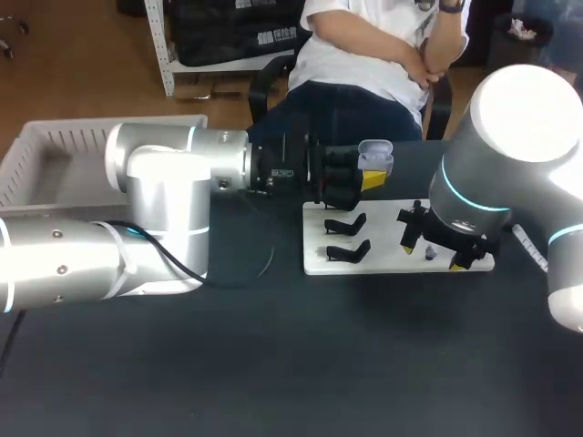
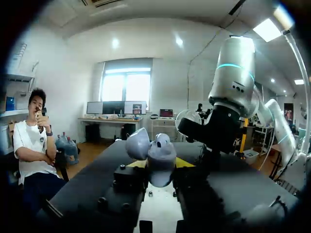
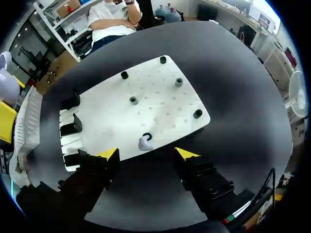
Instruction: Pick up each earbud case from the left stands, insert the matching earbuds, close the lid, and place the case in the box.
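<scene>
Left hand [image 1: 369, 179] grasps the open case [image 2: 161, 158] above the board [image 3: 160, 102]. Right hand [image 3: 149, 155], fingers spread, hovers over an earbud [image 3: 144, 143]. Its insertion, lid closing and placing in the box [image 1: 64, 146] are apparently not yet done.

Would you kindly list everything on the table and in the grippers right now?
earbud case: one, pale lavender, lid open, in the left gripper
earbuds: two, pale lavender, one in the open case, one on the board, just ahead of the right gripper
stands: at least two, black, board's left end
pegs: five, three black, two grey, across the board
board: one, white, mid-table
box: one, white, far left
table: one, dark
left gripper: fingers shut on the earbud case
right gripper: fingers open, over the board
</scene>
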You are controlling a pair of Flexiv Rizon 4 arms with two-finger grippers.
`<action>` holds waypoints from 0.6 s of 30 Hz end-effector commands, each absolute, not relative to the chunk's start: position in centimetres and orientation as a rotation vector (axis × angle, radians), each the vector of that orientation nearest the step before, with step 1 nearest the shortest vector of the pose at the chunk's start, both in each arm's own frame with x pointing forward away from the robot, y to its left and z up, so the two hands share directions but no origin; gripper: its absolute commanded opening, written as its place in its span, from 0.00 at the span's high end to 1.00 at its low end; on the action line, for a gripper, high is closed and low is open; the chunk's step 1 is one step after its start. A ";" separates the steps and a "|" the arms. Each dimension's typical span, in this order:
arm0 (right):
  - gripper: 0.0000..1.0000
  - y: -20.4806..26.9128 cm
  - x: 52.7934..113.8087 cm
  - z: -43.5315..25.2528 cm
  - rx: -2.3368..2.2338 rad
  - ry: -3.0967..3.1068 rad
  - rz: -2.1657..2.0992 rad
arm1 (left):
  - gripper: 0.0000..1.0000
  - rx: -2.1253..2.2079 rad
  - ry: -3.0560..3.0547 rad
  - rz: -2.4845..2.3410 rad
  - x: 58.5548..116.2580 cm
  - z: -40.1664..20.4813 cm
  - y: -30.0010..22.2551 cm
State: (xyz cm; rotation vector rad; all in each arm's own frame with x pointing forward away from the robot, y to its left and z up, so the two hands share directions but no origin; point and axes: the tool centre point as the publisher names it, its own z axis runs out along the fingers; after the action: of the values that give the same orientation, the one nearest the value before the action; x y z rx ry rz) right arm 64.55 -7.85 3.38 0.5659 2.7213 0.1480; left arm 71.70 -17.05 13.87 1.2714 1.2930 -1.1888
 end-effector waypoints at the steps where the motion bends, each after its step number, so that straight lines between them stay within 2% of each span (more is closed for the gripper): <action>1: 0.32 -7.7 64.5 2.6 0.572 2.706 0.157 | 1.00 1.265 1.290 -1.183 71.5 13.8 -17.1; 3: 0.33 -7.7 64.5 2.4 0.574 2.705 0.160 | 1.00 1.265 1.290 -1.183 71.5 13.8 -17.1; 5: 0.42 -7.7 64.6 2.4 0.578 2.704 0.160 | 1.00 1.265 1.290 -1.183 71.5 13.8 -17.1; 8: 0.49 -7.7 64.7 2.4 0.586 2.699 0.159 | 1.00 1.265 1.290 -1.183 71.5 13.8 -17.1; 18: 0.55 -7.7 64.8 2.0 0.581 2.707 0.153 | 1.00 1.265 1.290 -1.183 71.5 13.8 -17.1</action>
State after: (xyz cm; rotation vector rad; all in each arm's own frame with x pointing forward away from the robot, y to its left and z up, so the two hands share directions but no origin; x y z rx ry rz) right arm 64.84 -7.78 2.29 0.5852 2.7123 0.1537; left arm 71.70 -17.05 13.87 1.2714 1.2930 -1.1888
